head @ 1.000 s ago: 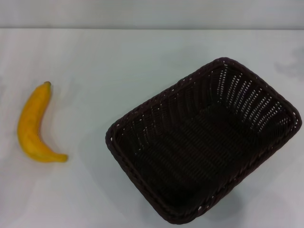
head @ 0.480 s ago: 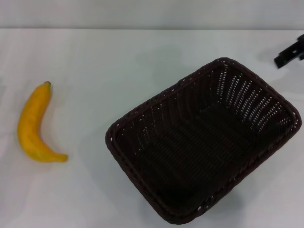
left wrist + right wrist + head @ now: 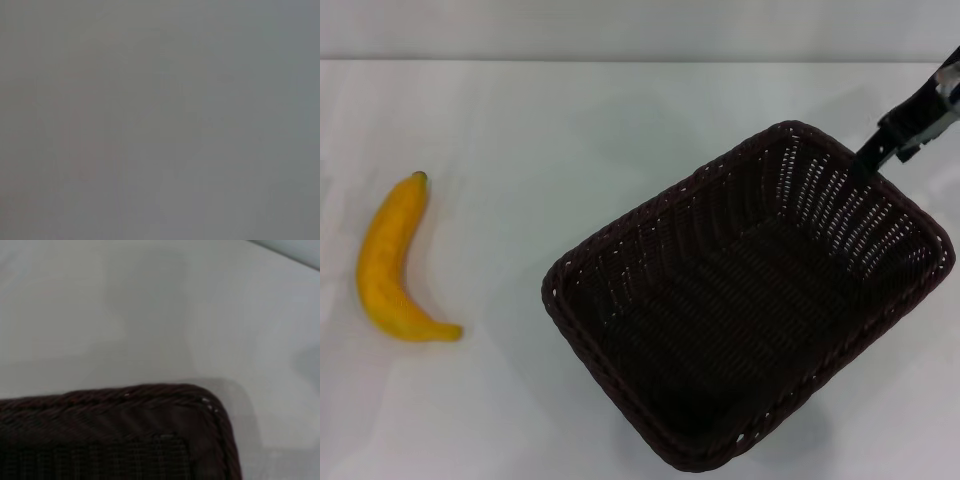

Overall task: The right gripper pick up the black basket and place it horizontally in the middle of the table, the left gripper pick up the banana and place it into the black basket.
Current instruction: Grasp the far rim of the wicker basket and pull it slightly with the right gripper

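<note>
The black basket (image 3: 750,300) sits skewed on the white table (image 3: 570,130), right of centre, and it is empty. My right gripper (image 3: 875,155) reaches in from the right edge, its black tip over the basket's far right rim. The right wrist view shows a corner of the basket's braided rim (image 3: 150,400) close below. The yellow banana (image 3: 388,265) lies on the table at the far left, stem tip pointing away. The left gripper is out of view; the left wrist view shows only a plain grey surface.
The table's far edge (image 3: 640,62) meets a pale wall. Bare white table lies between the banana and the basket.
My right gripper has come in from the right edge and moved down and left until it is over the basket's far right rim. The basket and banana have not moved.
</note>
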